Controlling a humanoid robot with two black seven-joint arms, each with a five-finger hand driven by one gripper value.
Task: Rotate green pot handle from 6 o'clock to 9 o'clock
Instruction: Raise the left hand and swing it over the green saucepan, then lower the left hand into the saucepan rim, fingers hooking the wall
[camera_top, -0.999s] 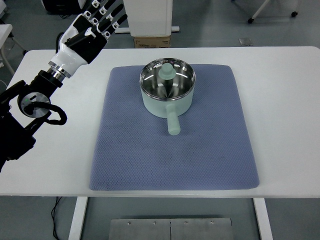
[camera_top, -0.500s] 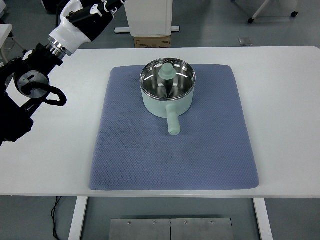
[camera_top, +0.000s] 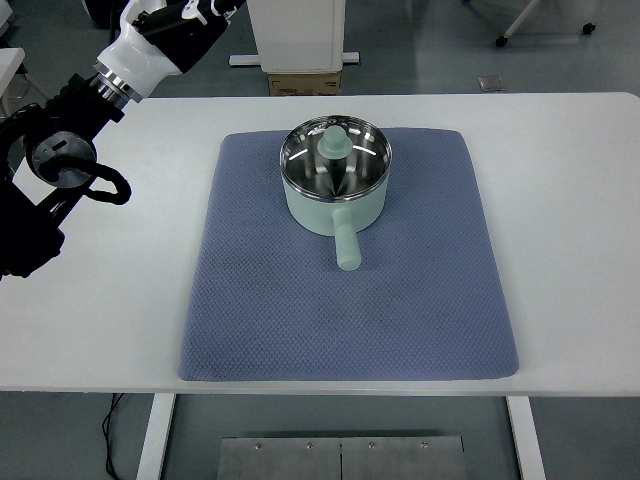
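Note:
A pale green pot (camera_top: 335, 180) with a shiny steel inside stands on the back half of a blue-grey mat (camera_top: 346, 300). A green knobbed glass lid lies on top of the pot. Its handle (camera_top: 346, 244) points toward the near edge, slightly right of straight down. My left arm (camera_top: 75, 140) comes in from the left edge and reaches up to the top left corner, where the hand (camera_top: 185, 20) is cut off by the frame edge, well away from the pot. The right arm does not show.
The mat lies on a white table (camera_top: 570, 220). Behind the table's far edge stand a cardboard box (camera_top: 303, 82) and a white column base (camera_top: 296, 35). A chair's legs show at the top right.
My left arm has swung up and back toward the top left corner, and the hand has gone mostly out of the frame. The pot and its handle have not moved.

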